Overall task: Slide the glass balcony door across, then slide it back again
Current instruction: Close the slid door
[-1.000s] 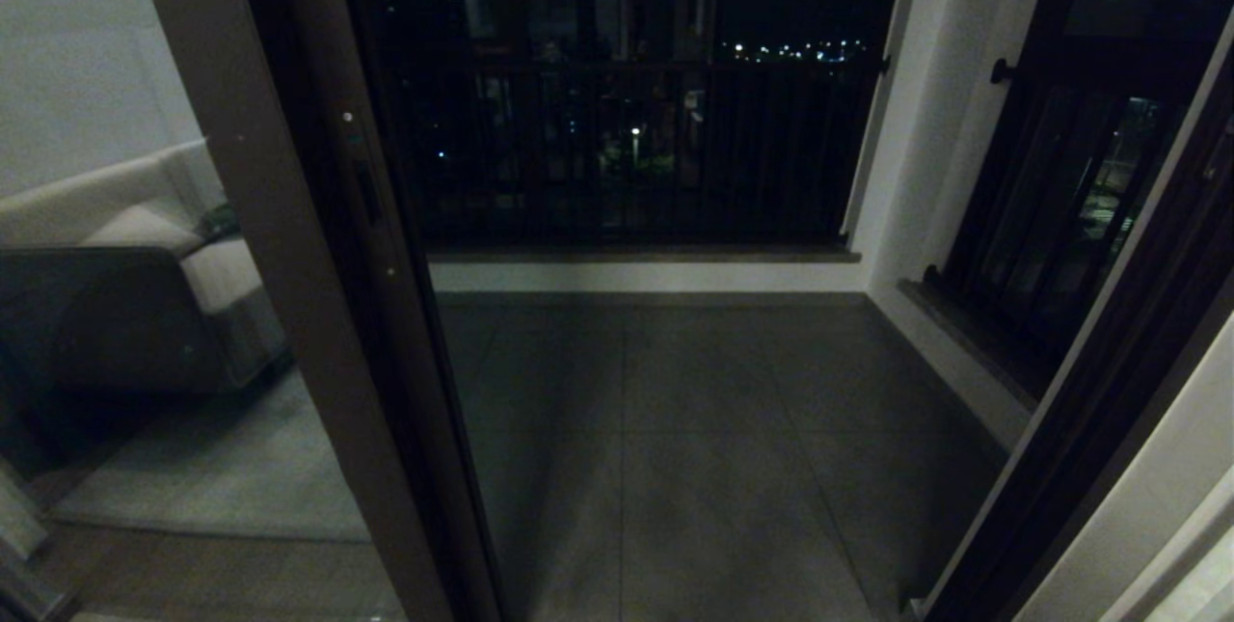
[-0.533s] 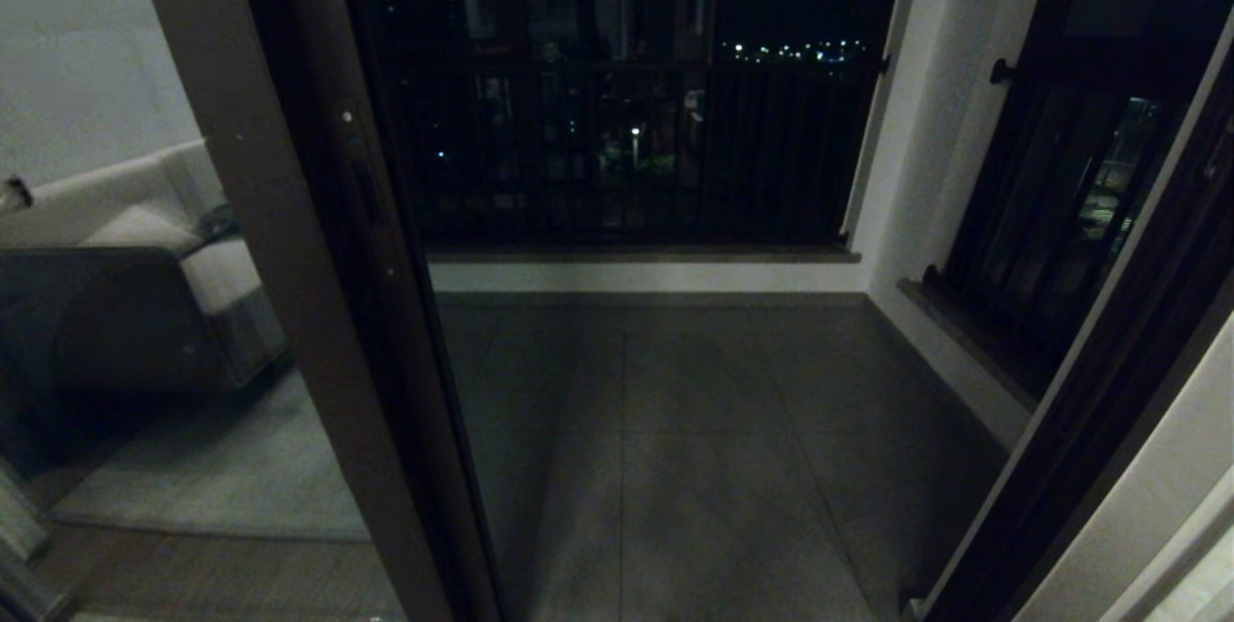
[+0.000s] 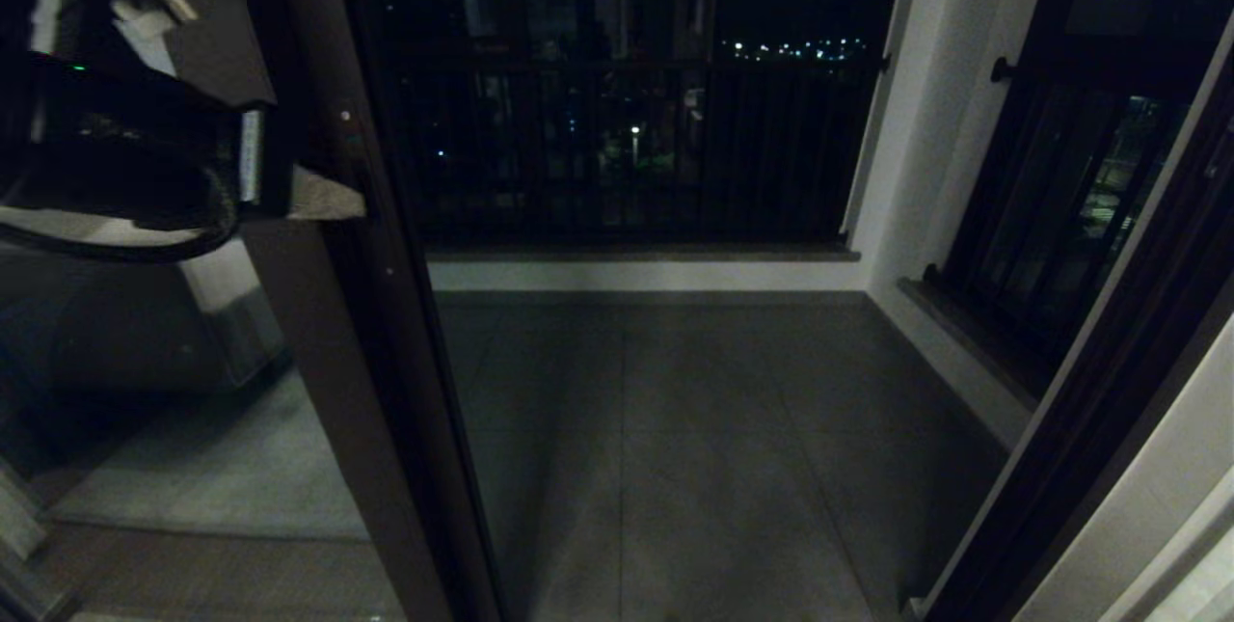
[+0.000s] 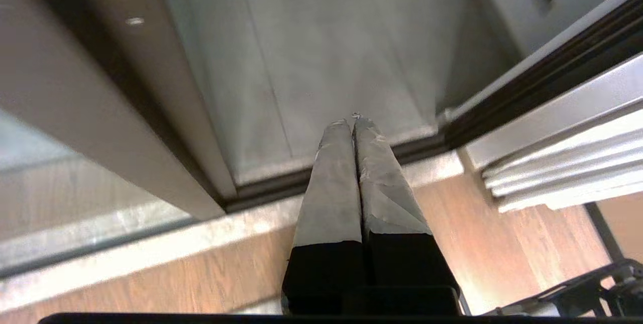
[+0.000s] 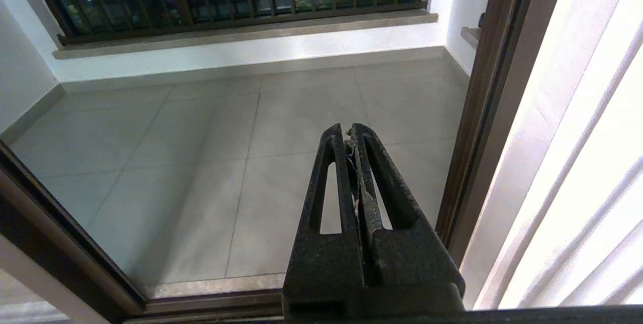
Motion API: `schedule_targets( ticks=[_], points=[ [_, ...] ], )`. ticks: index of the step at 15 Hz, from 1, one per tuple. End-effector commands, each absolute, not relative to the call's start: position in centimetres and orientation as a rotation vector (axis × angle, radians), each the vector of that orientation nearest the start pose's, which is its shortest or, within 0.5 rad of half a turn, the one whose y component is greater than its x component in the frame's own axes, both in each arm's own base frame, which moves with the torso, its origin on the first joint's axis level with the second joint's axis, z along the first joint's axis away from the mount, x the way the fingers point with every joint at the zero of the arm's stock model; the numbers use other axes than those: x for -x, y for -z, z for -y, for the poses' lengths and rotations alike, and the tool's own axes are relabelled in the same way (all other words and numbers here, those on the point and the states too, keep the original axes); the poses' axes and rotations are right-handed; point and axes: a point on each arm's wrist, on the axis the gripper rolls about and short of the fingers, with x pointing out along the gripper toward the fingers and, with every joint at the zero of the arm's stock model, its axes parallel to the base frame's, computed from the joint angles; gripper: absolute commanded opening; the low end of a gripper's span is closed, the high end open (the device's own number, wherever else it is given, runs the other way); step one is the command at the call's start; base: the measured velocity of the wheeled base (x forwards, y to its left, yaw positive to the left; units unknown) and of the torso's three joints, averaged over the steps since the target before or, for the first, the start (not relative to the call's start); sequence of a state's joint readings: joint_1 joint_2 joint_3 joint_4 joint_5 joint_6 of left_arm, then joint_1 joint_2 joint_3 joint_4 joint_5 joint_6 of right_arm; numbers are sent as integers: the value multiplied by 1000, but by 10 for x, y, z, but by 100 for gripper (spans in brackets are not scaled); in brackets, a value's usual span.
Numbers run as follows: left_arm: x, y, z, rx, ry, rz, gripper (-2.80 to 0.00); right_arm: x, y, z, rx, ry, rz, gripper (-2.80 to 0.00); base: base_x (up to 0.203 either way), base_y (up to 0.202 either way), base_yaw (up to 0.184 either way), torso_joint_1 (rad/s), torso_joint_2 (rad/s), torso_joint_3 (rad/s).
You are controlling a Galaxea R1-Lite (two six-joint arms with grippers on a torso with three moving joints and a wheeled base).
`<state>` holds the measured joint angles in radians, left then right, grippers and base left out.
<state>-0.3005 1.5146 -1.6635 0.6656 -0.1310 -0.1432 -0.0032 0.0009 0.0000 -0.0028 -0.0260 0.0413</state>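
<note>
The glass balcony door (image 3: pixel 424 429) stands slid to the left, its dark brown stile lying along the lighter brown post of the fixed panel (image 3: pixel 289 333). The doorway to the balcony is open. My left gripper (image 3: pixel 342 202) is raised at handle height, shut with nothing in it, its grey taped tips in front of the post beside the stile; contact cannot be made out. In the left wrist view the shut fingers (image 4: pixel 351 122) point down past the door stile (image 4: pixel 176 93) toward the floor track (image 4: pixel 261 188). My right gripper (image 5: pixel 347 128) hangs shut and empty, low before the doorway.
Grey balcony tiles (image 3: pixel 694 448) stretch beyond the doorway to a dark railing (image 3: pixel 627 149). A barred window (image 3: pixel 1060 198) and the dark right door frame (image 3: pixel 1089 429) close off the right side. A sofa (image 3: pixel 116 333) shows through the fixed glass on the left.
My left arm has risen into the head view from the left, and its shut gripper now sits at the door's stile. The door has not moved.
</note>
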Motion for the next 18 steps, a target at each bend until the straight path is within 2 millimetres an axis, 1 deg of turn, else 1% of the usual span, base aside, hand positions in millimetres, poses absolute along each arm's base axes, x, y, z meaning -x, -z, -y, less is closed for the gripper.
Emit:
schedule_targets(
  ticks=[1,4,5,7,8,10,14,15,18],
  points=[
    [-270,-332,89,72,364,-631,-280,23,-76,1,-41,29,2,-280,0,0,0,0,0,0],
    [-291,-331,91,35,273,-621,-280,23,-76,1,-41,29,2,-280,0,0,0,0,0,0],
    [-297,-330,92,35,270,-609,0,23,-76,1,-41,29,2,-280,0,0,0,0,0,0],
    [-306,-329,92,24,268,-583,0,23,-76,1,-41,29,2,-280,0,0,0,0,0,0],
    [-308,-328,91,20,263,-582,0,23,-76,1,-41,29,2,-280,0,0,0,0,0,0],
    [-309,-329,83,19,242,-578,0,23,-76,1,-41,29,2,-280,0,0,0,0,0,0],
    [-316,-327,56,-7,178,-576,0,23,-76,1,-41,29,2,-280,0,0,0,0,0,0],
    [-317,-327,56,-6,177,-574,0,23,-76,1,-41,29,2,-280,0,0,0,0,0,0],
    [-333,-318,58,-8,180,-558,0,23,-76,1,-41,29,2,-280,0,0,0,0,0,0]
  ],
)
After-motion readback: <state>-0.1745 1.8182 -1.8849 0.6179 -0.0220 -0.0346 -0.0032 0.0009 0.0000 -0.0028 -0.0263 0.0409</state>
